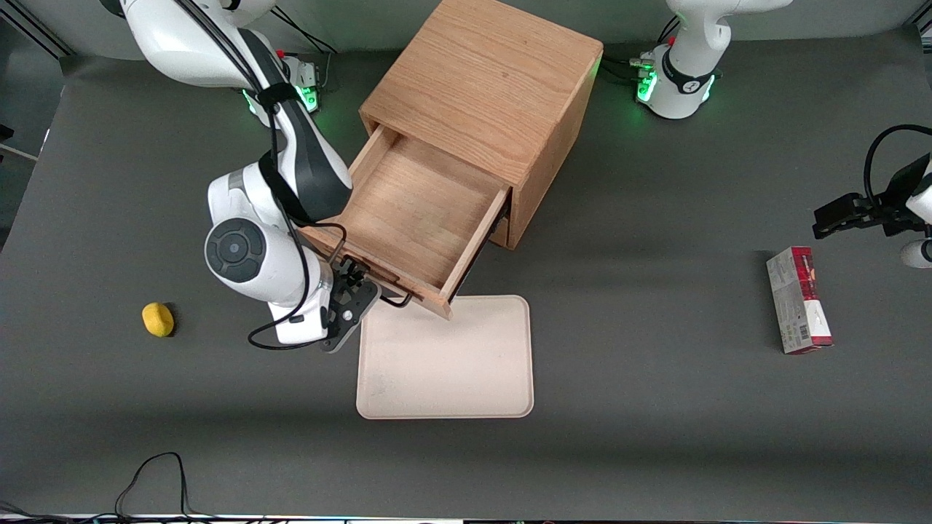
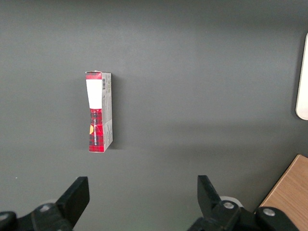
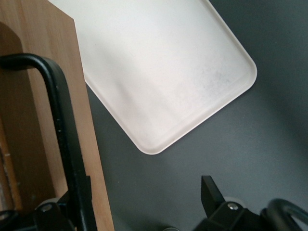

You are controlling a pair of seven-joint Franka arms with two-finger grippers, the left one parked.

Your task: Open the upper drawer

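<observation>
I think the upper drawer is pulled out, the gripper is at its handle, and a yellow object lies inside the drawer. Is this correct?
Not quite. The upper drawer is pulled out and the gripper is at its handle, but the front view shows only bare wood inside the drawer. The yellow object lies on the table, toward the working arm's end.

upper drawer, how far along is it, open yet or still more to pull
Mostly done: the upper drawer stands pulled well out of the cabinet, its bare wood floor showing. Now: the gripper is at the black handle, one finger on each side of the bar. Left: at most backing off.
</observation>
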